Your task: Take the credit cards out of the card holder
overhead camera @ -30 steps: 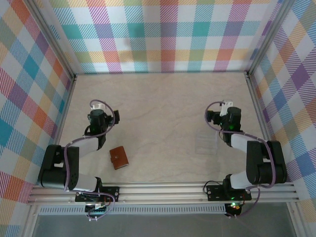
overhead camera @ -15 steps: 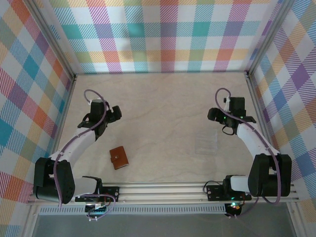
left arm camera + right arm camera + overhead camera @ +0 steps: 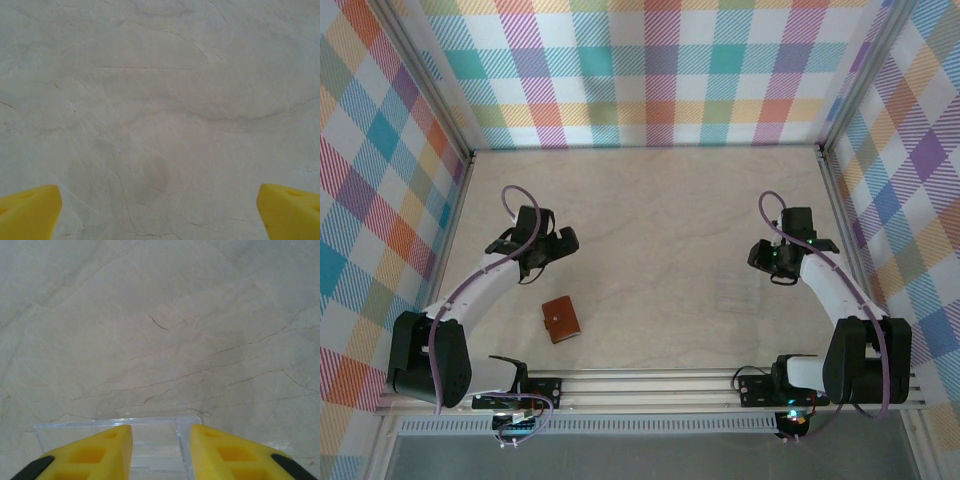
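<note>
A pale beige table top (image 3: 650, 220) with thin marble-like veins lies at the bottom of a boxed-in space. Seen close from the wrist cameras, its surface (image 3: 160, 100) carries fine dark hairlines and faint cloudy patches. Three walls rise around it: a back wall (image 3: 650, 70), a left wall (image 3: 370, 200) and a right wall (image 3: 920, 200), all covered in a plaid of teal, purple, orange, yellow and white. Silver metal posts (image 3: 432, 90) run up the corners, and silver rails (image 3: 650, 385) line the near edge. The light is even and the shadows are soft.
</note>
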Controlling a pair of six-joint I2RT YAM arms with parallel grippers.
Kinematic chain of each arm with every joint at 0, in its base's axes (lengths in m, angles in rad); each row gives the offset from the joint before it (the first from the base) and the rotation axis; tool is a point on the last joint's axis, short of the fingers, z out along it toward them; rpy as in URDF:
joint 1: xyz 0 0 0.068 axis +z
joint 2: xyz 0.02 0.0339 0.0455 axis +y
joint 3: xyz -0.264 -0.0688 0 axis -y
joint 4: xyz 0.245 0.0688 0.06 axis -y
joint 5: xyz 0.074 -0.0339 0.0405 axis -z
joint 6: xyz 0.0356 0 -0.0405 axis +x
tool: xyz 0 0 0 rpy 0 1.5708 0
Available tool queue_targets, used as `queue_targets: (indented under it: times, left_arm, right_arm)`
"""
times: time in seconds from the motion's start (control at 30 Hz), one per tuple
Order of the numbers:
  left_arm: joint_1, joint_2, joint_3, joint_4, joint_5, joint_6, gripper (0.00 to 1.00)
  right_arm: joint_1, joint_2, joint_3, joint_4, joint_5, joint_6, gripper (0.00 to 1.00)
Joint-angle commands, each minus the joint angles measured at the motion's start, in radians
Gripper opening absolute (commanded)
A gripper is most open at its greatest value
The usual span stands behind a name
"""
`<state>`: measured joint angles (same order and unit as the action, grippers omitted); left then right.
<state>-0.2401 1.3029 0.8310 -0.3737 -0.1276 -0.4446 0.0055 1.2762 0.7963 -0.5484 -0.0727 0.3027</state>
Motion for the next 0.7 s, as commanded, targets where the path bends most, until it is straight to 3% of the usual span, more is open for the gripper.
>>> queue_targets:
  times: [0.0,0.67]
  left_arm:
    - [-0.01,-0.001,0.004,-0.038,-0.002,-0.022,1.0]
    - [-0.011,-0.02,-0.022,-0.049,-0.032,-0.031,1.0]
  right_arm:
    - [-0.006,0.023,-0.017,-0.013,-0.009,0.006,0.34]
    - [-0.006,0.118,0.01,-0.016,-0.017,-0.011,0.18]
